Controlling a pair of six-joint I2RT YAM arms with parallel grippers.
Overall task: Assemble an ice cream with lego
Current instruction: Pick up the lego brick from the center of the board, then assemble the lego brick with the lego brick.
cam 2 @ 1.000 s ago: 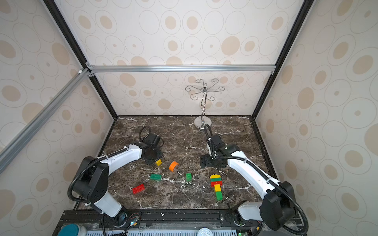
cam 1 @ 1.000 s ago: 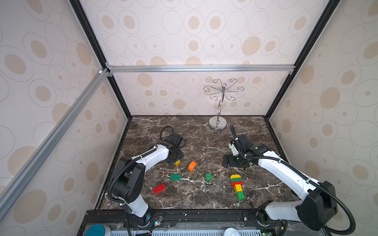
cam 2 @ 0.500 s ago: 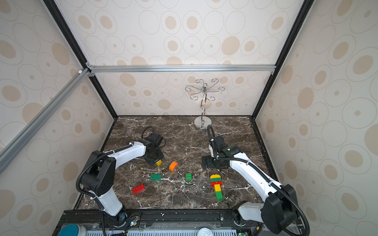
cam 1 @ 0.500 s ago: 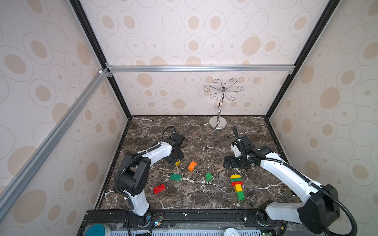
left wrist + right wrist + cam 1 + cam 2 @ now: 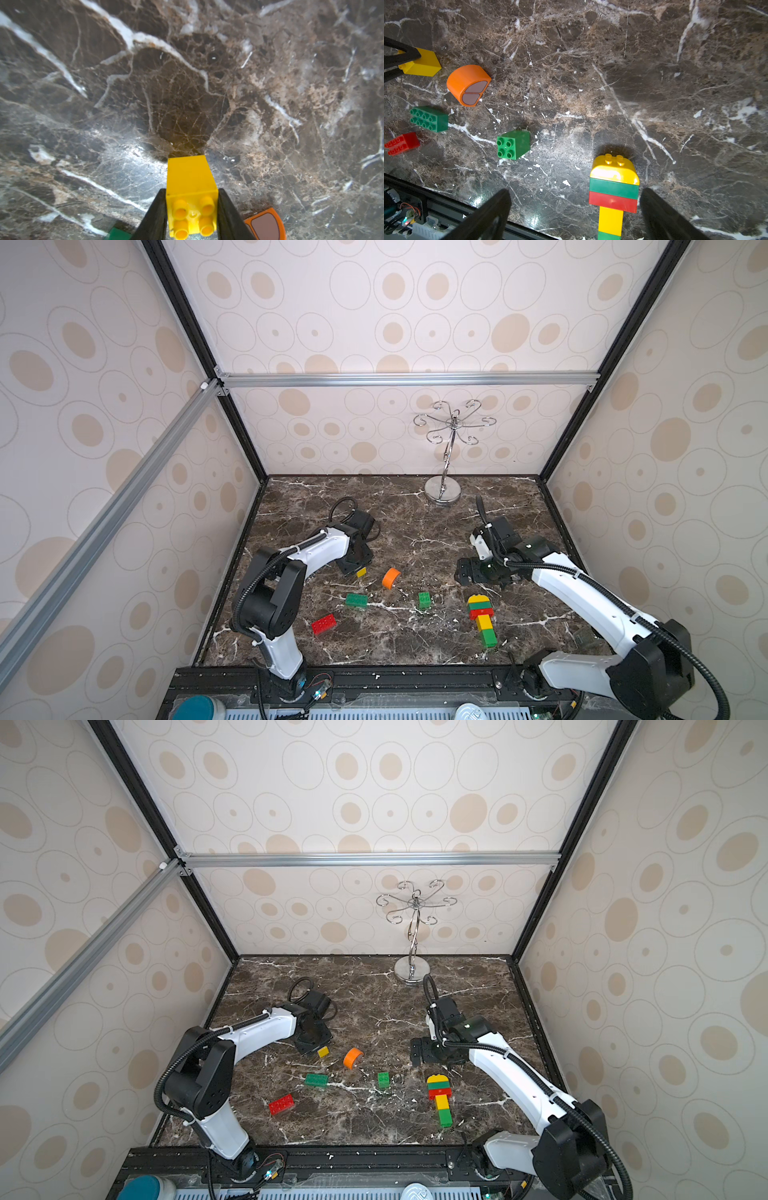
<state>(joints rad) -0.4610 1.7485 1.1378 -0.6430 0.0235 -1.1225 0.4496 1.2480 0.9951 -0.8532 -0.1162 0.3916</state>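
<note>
The left claw [image 5: 191, 192] is pinched shut on the small yellow square brick [image 5: 190, 176]. One finger lies flat on each side wall and the studs face the wrist camera, a hold that probably keeps the studs and the hollow base free for pressing onto another piece. The brick sits low at the marble surface [image 5: 415, 522], and I cannot tell whether it is clear of it. The orange dome [image 5: 391, 577] lies just beside it. The right claw [image 5: 575, 192] is spread wide and holds nothing. It hangs near the dome end of the half-built ice cream [image 5: 481, 616], a yellow dome, green, red, yellow and green stack lying flat, apart from both fingers. That wide spread would likely suit straddling the stack's broad part. A green oblong brick [image 5: 356, 600], a green square brick [image 5: 424, 599] and a red oblong brick [image 5: 323, 624] lie loose between the arms.
</note>
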